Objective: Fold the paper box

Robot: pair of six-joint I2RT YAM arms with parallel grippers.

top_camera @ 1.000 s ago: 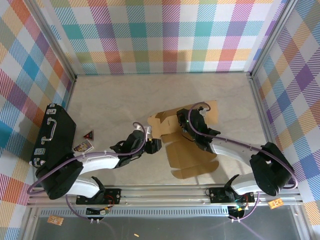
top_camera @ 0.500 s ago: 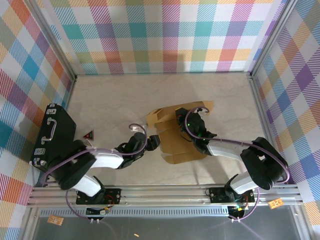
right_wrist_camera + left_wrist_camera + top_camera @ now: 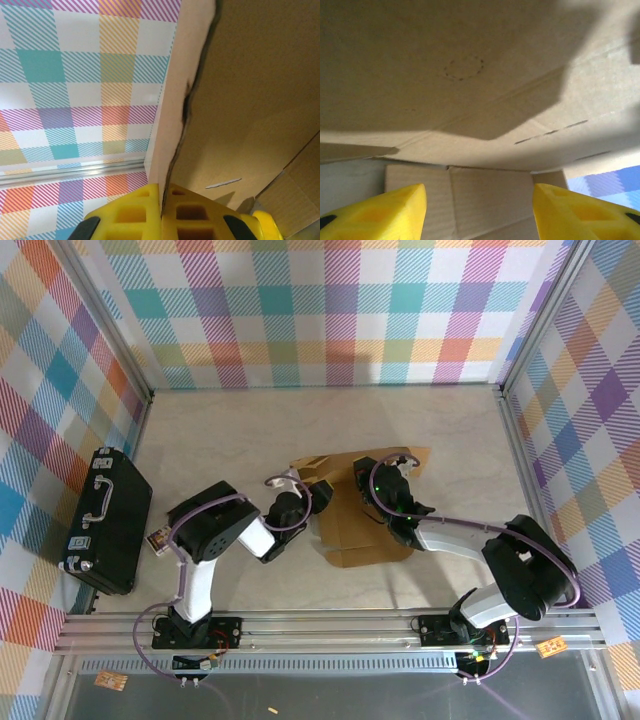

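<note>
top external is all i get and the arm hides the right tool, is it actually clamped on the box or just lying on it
Observer: Clamped. In the right wrist view the right tool is shut on an edge of the box; the cardboard runs up from between its jaws.
Operator: ok and the left tool, holding anything
Observer: No. The left tool is open with nothing between its jaws, and a box panel stands close in front of it.
Operator: any marks on that panel
Observer: A small perforated circle sits near its middle.
</note>
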